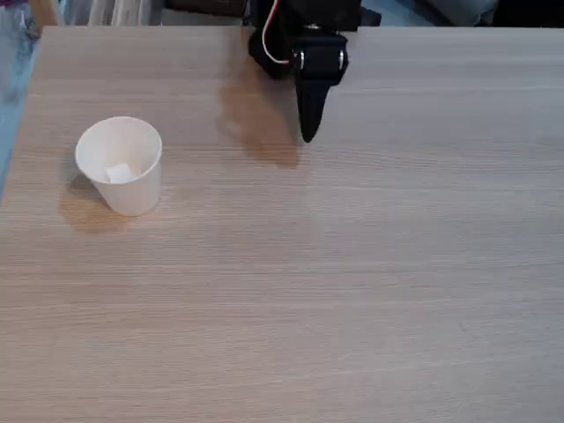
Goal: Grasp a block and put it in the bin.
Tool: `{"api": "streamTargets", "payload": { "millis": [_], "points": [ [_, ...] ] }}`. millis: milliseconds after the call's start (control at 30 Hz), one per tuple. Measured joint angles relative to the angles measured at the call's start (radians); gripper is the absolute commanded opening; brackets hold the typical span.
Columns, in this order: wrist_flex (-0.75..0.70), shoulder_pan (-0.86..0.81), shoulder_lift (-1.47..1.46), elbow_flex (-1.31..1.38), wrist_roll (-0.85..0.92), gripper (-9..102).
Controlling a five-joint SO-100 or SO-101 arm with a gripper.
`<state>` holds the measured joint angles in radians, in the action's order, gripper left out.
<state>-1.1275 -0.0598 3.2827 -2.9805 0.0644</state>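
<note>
Block [118, 171] already sits in the cup [132, 198], well left of the closed, empty claw [307, 132] at bench [352, 291] rear.

From my fixed view, I see the black arm [304, 35] folded in at the far edge of the table [352, 291], near its middle. The gripper [307, 137] points down toward the near side, its fingers pressed together into one tapered tip, holding nothing. A red and white wire [269, 40] loops along the arm's left side in this view.
</note>
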Motion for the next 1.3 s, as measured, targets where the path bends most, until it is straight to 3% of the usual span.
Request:
{"api": "streamTargets", "payload": {
  "millis": [1300],
  "points": [
    [-0.028,-0.014,0.046,-0.008,-0.009,0]
  ]
}}
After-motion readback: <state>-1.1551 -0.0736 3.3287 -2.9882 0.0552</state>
